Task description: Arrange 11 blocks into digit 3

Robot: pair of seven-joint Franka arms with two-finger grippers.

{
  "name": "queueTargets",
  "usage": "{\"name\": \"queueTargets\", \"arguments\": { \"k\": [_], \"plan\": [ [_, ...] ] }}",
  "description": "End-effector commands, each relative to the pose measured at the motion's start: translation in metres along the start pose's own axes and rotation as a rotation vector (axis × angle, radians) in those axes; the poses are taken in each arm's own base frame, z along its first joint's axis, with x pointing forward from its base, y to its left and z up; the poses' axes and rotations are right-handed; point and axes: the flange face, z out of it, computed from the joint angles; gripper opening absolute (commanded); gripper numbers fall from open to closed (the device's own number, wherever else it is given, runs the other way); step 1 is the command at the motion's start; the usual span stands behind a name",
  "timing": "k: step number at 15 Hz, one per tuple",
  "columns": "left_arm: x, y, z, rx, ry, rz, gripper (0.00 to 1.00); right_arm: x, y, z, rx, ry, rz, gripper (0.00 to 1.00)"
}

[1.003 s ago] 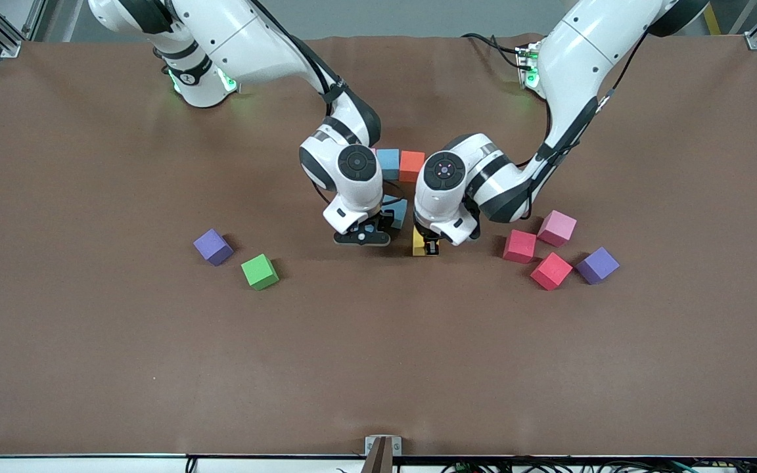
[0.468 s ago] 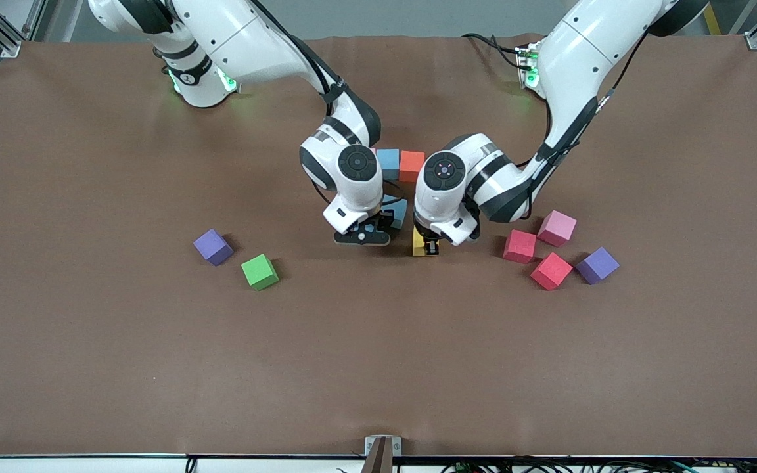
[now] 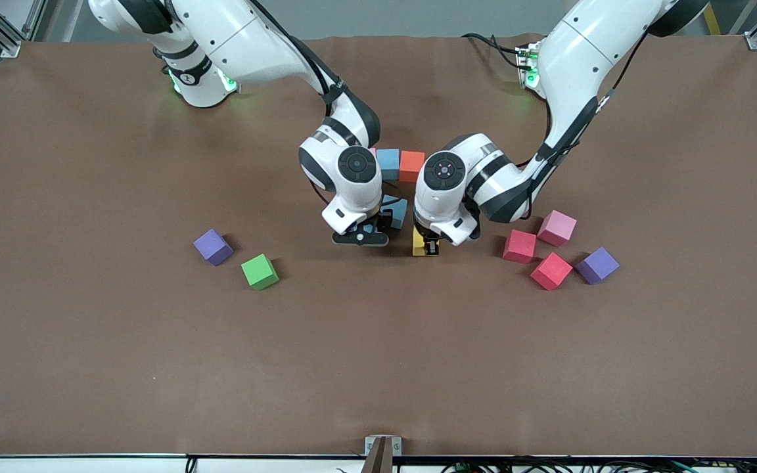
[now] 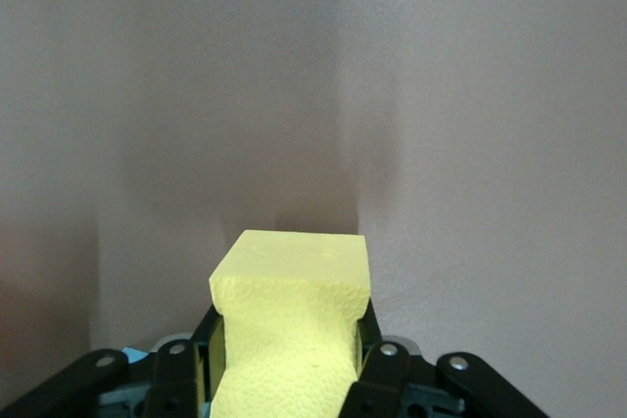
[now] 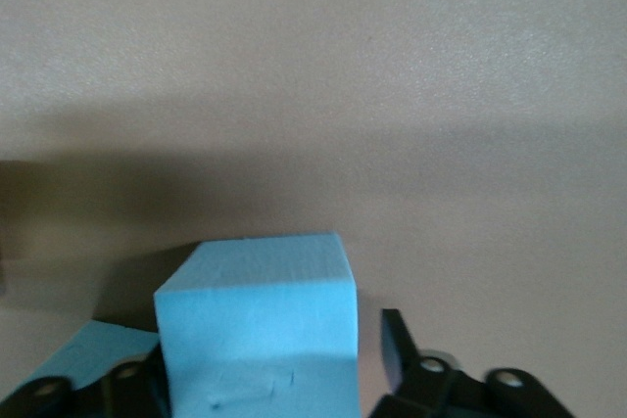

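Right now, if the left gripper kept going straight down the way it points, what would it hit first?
The left gripper points down, shut on a yellow block. That block would likely meet the brown table first.

Brown table [image 3: 89,368], green cube [image 3: 259,271], two purple cubes [image 3: 212,246], two red cubes [image 3: 520,246], pink cube [image 3: 556,228]

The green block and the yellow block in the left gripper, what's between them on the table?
Mostly bare table between the green block and the yellow block; only the right gripper hangs over that stretch, in the front view.
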Motion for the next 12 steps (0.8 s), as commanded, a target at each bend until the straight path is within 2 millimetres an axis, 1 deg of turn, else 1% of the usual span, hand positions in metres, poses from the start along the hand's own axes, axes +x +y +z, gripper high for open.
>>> {"name": "queueTargets", "arguments": {
  "k": [1,4,8,9,10,12],
  "plan": [
    [0.0,0.002,-0.002,-0.018,0.001,0.017,0.27,0.0,0.003,-0.006,0.005,-0.011,0.009,1.0],
    [-0.001,0.002,-0.002,-0.018,0.001,0.02,0.27,0.0,0.003,-0.007,0.006,-0.01,0.009,1.0],
    [0.0,-0.001,0.0,-0.021,0.013,0.033,0.27,0.005,0.009,-0.011,0.0,-0.014,0.017,1.0],
    [-0.002,-0.004,0.001,-0.018,0.015,0.038,0.27,0.012,0.017,-0.018,-0.008,-0.02,0.032,1.0],
    [-0.001,-0.006,0.003,-0.016,0.018,0.042,0.27,0.018,0.023,-0.031,-0.005,-0.017,0.044,1.0],
    [-0.002,-0.011,0.005,-0.009,0.021,0.082,0.27,0.032,0.043,-0.055,-0.004,-0.02,0.09,1.0]
  ]
}}
